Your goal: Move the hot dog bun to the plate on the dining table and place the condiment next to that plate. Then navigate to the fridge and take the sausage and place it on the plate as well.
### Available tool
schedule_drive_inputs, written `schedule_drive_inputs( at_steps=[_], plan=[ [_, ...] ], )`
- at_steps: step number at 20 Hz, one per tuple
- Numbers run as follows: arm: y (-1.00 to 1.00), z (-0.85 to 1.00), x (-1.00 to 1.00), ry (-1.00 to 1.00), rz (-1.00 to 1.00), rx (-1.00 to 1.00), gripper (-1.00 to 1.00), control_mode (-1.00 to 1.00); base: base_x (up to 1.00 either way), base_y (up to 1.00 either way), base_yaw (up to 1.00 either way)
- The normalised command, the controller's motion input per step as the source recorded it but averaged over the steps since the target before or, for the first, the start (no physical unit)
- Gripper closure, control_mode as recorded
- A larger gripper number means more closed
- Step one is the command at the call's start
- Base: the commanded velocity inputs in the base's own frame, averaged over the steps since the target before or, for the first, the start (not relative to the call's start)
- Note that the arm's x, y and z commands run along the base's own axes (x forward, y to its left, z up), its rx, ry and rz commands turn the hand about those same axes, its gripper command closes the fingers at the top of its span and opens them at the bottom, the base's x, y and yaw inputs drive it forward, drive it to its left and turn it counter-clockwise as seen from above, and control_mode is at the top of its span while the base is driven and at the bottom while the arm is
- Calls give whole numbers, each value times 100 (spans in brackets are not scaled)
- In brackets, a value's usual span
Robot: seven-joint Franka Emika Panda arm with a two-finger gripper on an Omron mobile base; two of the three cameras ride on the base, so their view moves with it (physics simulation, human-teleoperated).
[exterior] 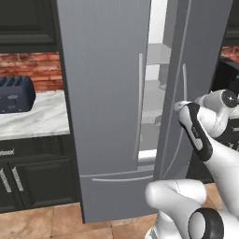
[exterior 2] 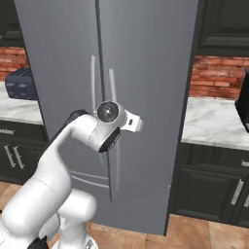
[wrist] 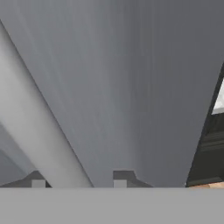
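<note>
We face the fridge (exterior: 107, 107), smooth brushed grey steel; its right door stands ajar, white shelves visible in the gap. In the hand view our end effector (wrist: 78, 181) straddles the rounded vertical door handle (wrist: 39, 131), fingertips on either side, open around it. A dark toaster (exterior: 14, 93) sits on the veined marble counter (exterior: 32, 119) before red brick.

a rendered domestic kitchen, identified by the tall grey steel fridge (exterior: 112, 116), marble counters (exterior 2: 216, 121) over black cabinets (exterior: 32, 182), a red brick wall (exterior 2: 219, 75), a dark toaster (exterior: 15, 94) and tiled floor (exterior: 42, 224).
</note>
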Motion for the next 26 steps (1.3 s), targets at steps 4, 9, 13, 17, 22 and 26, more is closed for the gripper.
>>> schedule_drive_inputs(
  at_steps=[4, 9, 13, 17, 22, 26],
  plan=[
    [-100, 12, -55, 0, -3, 0, 100, -100, 0, 0, 0],
    [-100, 4, -29, 0, -4, 0, 100, -100, 0, 0, 0],
    [-100, 0, -31, 0, -6, 0, -100, -100, 0, 0, 0],
    [-57, 0, -83, -8, -2, 0, -100, -100, 0, 0, 0],
    [67, 0, -100, -23, 0, -9, -100, -100, 0, 0, 0],
    [100, 0, -100, -24, 0, -21, -100, -100, 0, 0, 0]
  ],
)
